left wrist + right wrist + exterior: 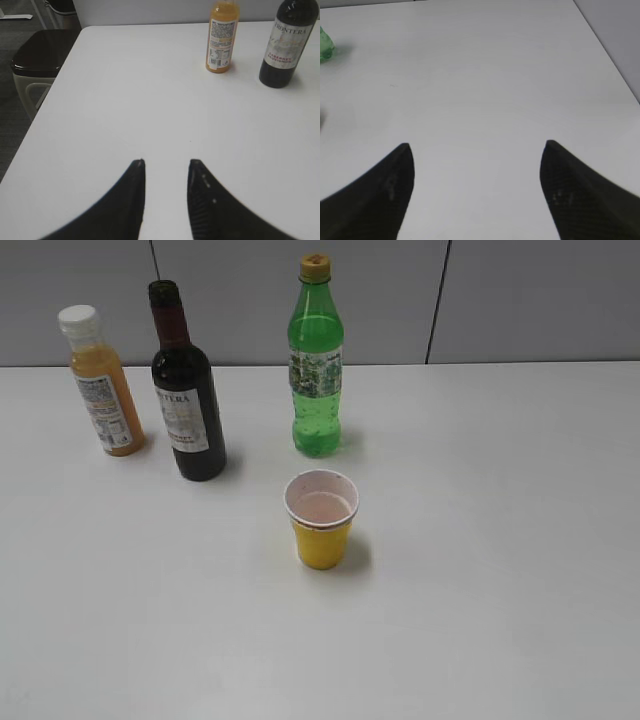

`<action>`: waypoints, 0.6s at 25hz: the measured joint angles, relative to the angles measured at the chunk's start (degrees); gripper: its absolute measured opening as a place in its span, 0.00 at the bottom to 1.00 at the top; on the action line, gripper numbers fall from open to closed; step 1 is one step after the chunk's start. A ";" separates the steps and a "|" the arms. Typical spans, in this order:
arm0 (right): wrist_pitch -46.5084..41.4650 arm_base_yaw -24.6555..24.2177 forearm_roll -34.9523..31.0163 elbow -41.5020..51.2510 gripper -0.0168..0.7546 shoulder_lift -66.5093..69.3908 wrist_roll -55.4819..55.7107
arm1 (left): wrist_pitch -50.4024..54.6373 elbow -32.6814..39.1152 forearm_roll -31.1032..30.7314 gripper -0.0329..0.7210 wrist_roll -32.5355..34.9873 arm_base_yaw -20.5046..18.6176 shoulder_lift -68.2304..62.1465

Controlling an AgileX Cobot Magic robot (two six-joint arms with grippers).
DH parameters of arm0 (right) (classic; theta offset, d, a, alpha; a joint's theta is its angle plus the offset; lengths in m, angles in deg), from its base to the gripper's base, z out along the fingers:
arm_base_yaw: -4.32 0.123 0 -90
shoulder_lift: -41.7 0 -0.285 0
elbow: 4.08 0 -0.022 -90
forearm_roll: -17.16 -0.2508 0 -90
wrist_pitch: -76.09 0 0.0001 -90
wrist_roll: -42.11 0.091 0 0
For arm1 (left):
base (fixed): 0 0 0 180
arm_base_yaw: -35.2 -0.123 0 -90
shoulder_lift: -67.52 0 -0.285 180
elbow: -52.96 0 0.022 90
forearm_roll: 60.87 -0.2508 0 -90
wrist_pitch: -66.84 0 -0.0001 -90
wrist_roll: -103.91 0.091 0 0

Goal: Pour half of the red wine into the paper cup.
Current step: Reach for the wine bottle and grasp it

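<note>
Nearest my camera, the paper cup (321, 518) waits as I judge my left gripper (166, 162), fingers slightly apart, closer than the wide-spread right gripper (476, 145) to the upright red wine (288, 42) ahead-right.

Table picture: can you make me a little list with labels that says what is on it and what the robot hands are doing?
wine bottle: dark, upright, uncapped, between the other bottles
juice bottle: orange, white cap, far left
soda bottle: green, upright, behind the cup
paper cup: yellow, upright, nearest the camera, pinkish inside
left end effector: open, holding nothing, apart from the bottles
right end effector: wide open, holding nothing
pouring: not started
</note>
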 joint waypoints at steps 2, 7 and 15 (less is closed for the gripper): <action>0.00 0.00 -0.05 0.00 0.79 0.00 0.00 | 0.00 0.00 0.00 0.39 0.00 0.00 0.00; 0.03 0.00 -0.05 0.00 0.79 0.00 0.00 | 0.00 0.00 -0.47 0.76 0.00 0.00 0.00; 0.07 0.00 -0.17 0.00 0.79 0.00 0.00 | 0.00 0.00 -0.52 0.75 0.00 0.00 0.00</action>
